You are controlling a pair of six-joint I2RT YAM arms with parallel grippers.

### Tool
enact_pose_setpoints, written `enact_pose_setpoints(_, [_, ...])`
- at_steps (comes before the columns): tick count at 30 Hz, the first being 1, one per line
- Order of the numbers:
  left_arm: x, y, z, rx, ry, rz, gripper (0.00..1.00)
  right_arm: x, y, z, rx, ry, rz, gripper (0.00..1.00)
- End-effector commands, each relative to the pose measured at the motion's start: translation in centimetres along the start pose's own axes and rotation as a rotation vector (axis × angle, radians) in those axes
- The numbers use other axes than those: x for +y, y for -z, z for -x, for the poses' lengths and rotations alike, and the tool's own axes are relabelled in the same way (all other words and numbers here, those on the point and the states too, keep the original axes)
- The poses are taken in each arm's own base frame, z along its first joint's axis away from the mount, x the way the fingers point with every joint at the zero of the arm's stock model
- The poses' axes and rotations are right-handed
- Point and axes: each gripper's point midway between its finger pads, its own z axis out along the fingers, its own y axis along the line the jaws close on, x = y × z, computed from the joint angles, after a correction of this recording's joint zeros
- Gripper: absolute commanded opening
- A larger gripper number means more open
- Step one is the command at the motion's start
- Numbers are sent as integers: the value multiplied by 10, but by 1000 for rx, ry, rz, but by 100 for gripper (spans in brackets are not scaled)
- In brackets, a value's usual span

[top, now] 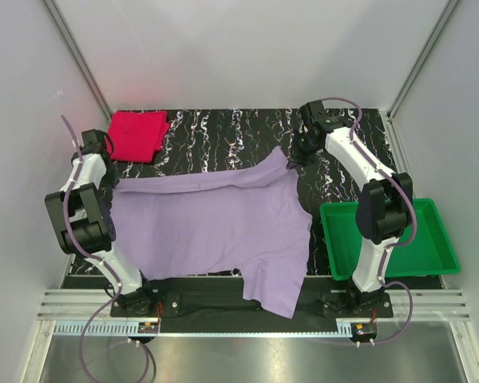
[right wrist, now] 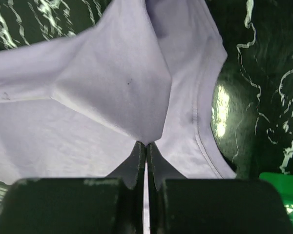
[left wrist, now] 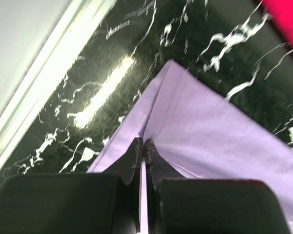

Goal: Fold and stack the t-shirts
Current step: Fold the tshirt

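The left gripper [left wrist: 143,142] and right gripper [right wrist: 146,145] are pinching far corners of the lavender t-shirt [top: 215,223], which is lying spread across the desk [top: 207,136], overhanging its near edge. The folded pink-red t-shirt [top: 137,134] is resting at the desk's far-left corner.

Two t-shirts, one lavender [top: 215,227], one pink-red [top: 136,135]; one green tray [top: 435,254]; two arms.

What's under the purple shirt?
The purple shirt lies spread over the black marbled table, which shows around it; one corner hangs past the near edge. Anything else beneath the cloth is covered.
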Motion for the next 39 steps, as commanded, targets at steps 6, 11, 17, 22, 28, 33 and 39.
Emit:
enact_pose_setpoints(6, [14, 7, -7, -11, -31, 32, 0, -3, 30, -16, -17, -39, 8, 0])
enact_pose_setpoints(11, [14, 3, -14, 15, -26, 38, 0, -6, 29, -24, -9, -46, 8, 0])
enact_pose_setpoints(17, [13, 0, -17, 37, -6, 40, 0, 1, 37, -22, -9, -57, 36, 0])
enact_pose_setpoints(22, [17, -1, -14, 28, -7, 62, 0, 6, 40, -29, 26, -72, 62, 0])
enact_pose_setpoints(28, [18, -2, -17, 36, -3, 59, 0, 7, 40, -38, 60, -88, 76, 0])
enact_pose_setpoints(33, [22, -8, -25, 53, -4, 79, 0, -11, 21, -60, 120, -93, 19, 0])
enact_pose_setpoints(39, [28, -11, -31, 66, 11, 97, 14, -20, 16, -71, 131, -82, 3, 5])
